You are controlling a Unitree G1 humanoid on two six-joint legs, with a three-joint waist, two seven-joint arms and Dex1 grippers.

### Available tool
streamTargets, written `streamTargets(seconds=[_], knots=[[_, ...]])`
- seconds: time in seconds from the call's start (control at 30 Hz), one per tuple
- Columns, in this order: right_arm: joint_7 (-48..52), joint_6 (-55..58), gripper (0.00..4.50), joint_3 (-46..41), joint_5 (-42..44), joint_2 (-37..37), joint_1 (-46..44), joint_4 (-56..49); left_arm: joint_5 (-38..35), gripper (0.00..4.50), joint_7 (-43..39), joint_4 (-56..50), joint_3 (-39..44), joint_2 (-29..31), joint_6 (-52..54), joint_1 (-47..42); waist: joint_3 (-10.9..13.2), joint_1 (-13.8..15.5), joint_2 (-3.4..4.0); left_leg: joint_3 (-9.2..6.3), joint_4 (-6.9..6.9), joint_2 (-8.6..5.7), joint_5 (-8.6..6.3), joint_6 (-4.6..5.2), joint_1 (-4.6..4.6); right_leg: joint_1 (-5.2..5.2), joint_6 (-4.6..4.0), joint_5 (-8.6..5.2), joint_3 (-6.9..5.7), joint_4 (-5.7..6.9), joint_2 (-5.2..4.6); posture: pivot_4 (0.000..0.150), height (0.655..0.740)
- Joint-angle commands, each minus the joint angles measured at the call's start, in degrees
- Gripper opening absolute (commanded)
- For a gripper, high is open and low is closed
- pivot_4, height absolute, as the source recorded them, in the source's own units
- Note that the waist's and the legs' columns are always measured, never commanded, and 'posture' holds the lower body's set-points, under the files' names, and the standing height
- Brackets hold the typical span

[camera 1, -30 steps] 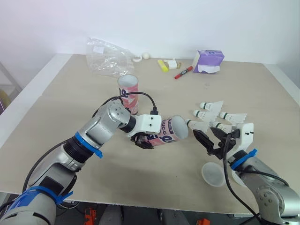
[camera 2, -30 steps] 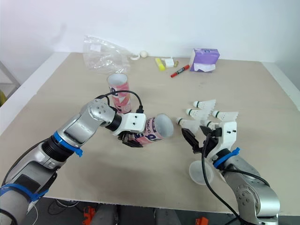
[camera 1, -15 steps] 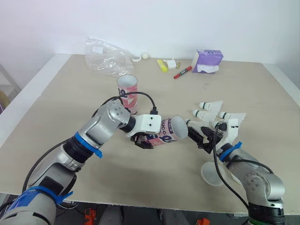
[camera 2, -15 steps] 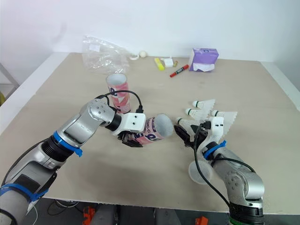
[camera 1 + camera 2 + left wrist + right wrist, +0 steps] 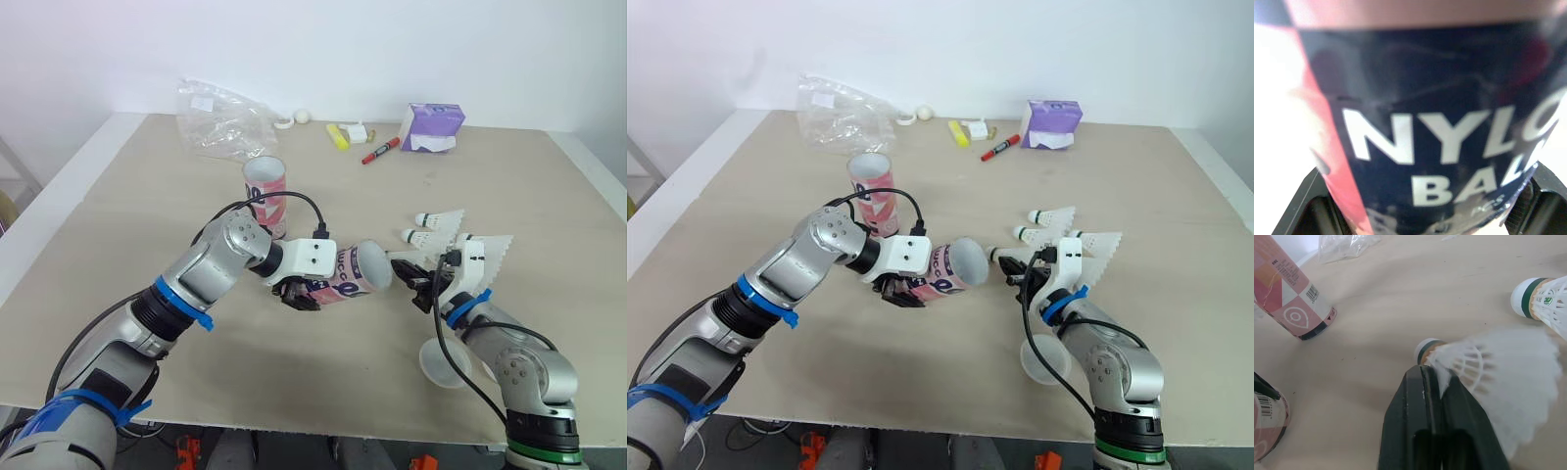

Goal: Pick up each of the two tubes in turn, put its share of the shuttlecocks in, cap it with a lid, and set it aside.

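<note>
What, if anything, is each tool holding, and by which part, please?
The left tool grips a tube around its body. The right tool pinches a shuttlecock by the narrow end of its skirt.

Glossy printed tube (image 5: 345, 277), matt wooden table (image 5: 147, 196), plastic-skirted shuttlecock (image 5: 1488, 367), clear plastic bag (image 5: 220, 122)

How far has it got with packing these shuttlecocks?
Nothing looks finished: no tube is capped. In hand: the left gripper holds the tipped tube, and the right gripper pinches a shuttlecock near its mouth. To do: loose shuttlecocks, upright tube, lid on the table.
</note>
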Motion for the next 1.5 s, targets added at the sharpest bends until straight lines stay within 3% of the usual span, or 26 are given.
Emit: streamTargets(seconds=[0.03, 0.13, 0.27, 0.53, 0.73, 1.17, 1.33, 1.5], knots=[[0.77, -1.39, 0.07, -0.83, 0.58, -0.08, -0.98, -1.67, 1.1, 3.37, 1.47, -0.07, 0.13, -0.29, -0.06, 0.07, 0.0, 0.0, 0.0, 0.0, 0.0, 0.0, 0.0, 0.0, 0.0, 0.0, 0.0, 0.0, 0.0, 0.0, 0.0, 0.15, 0.74], [1.47, -1.52, 0.07, -0.34, -0.17, -1.44, -0.41, -3.82, 1.11, 3.37, 1.46, 0.05, 0.04, -0.42, -0.16, 0.05, 0.0, 0.0, 0.0, 0.0, 0.0, 0.0, 0.0, 0.0, 0.0, 0.0, 0.0, 0.0, 0.0, 0.0, 0.0, 0.15, 0.74], [6.54, -3.31, 0.07, 1.33, -4.77, -11.54, 0.04, -13.4, 1.1, 3.37, 1.24, 0.3, 0.02, -0.25, -0.55, 0.2, 0.05, 0.01, 0.07, 0.0, 0.0, -0.03, 0.0, 0.0, -0.02, 0.0, 0.02, -0.01, 0.02, 0.0, -0.01, 0.15, 0.74], [29.86, -24.26, 0.07, -3.62, -10.97, -32.82, -1.12, -21.38, 1.16, 3.37, 1.26, 1.24, -0.02, -0.45, -1.2, 0.1, 0.08, -0.01, -0.06, -0.01, -0.04, -0.14, 0.0, 0.0, 0.0, 0.01, 0.11, -0.1, 0.01, -0.03, -0.12, 0.15, 0.74], [37.05, -27.64, 0.07, -2.89, -10.8, -35.86, 2.21, -25.3, 1.26, 3.37, 1.21, 1.96, -0.19, -0.8, -1.62, 0.0, 0.11, 0.06, -0.13, -0.01, -0.02, -0.17, 0.0, 0.0, -0.01, 0.04, 0.11, -0.11, 0.02, -0.05, -0.16, 0.15, 0.74], [36.79, -30.91, 0.07, 4.3, -16.55, -33.77, 1.65, -23.78, 1.38, 3.37, 1.11, 2.12, -0.36, -1.03, -1.87, 0.0, 0.12, 0.03, -0.16, -0.01, 0.0, -0.19, 0.0, -0.01, -0.01, 0.05, 0.11, -0.1, 0.01, -0.04, -0.19, 0.15, 0.74], [36.56, -27.32, 1.83, 3.53, -13.3, -33.51, 0.35, -24.39, 1.43, 3.37, 1.15, 2.7, -0.4, -1.45, -2.1, -0.34, 0.12, 0.14, -0.18, -0.01, 0.01, -0.2, 0.0, -0.01, 0.0, 0.07, 0.11, -0.1, 0.0, -0.05, -0.19, 0.15, 0.74], [33.86, -22.22, 4.21, -3.34, -7.3, -32.42, 1.97, -24.81, 1.49, 3.37, 1.15, 2.9, -0.33, -1.38, -2.46, -0.2, 0.12, 0.25, -0.19, -0.01, 0.01, -0.2, 0.0, -0.01, -0.01, 0.07, 0.11, -0.1, 0.01, -0.05, -0.2, 0.15, 0.74]])
